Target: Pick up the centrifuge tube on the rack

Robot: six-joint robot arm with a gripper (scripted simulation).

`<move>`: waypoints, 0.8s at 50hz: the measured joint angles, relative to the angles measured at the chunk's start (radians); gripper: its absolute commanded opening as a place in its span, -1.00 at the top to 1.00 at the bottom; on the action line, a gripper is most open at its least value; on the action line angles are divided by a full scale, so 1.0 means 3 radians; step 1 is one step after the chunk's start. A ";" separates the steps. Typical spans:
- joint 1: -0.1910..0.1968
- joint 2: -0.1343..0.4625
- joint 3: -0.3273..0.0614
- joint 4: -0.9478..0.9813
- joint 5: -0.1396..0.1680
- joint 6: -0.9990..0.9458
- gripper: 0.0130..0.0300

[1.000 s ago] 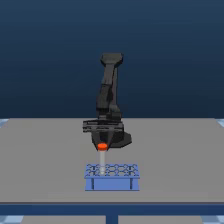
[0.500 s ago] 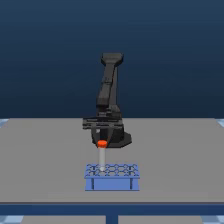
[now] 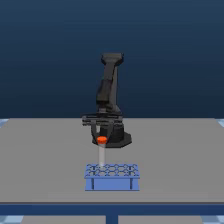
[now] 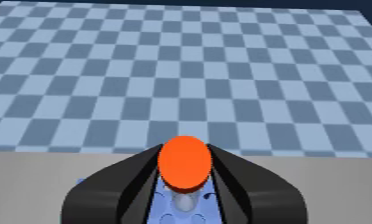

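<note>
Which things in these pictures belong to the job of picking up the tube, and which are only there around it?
Belong to the job:
- centrifuge tube, orange-red cap, held upright
- rack, blue, below the tube
- gripper, fingers shut on the tube's cap end

Only around:
- grey table
- checkered floor
- nothing else lies loose

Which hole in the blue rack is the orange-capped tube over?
The centrifuge tube hangs from the gripper over a hole near the rack's back edge, toward the exterior view's left. The other holes look empty.
</note>
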 measured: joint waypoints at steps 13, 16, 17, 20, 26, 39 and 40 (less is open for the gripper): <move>0.0000 -0.0044 -0.0063 -0.0549 -0.0059 0.0571 1.00; 0.0000 -0.0054 -0.0077 -0.0651 -0.0074 0.0679 1.00; 0.0000 -0.0056 -0.0081 -0.0683 -0.0078 0.0711 1.00; 0.0000 -0.0065 -0.0094 -0.0772 -0.0093 0.0805 1.00; 0.0000 -0.0080 -0.0119 -0.0923 -0.0122 0.0969 1.00; 0.0000 -0.0101 -0.0156 -0.1123 -0.0171 0.1191 1.00; 0.0000 -0.0102 -0.0157 -0.1131 -0.0174 0.1201 1.00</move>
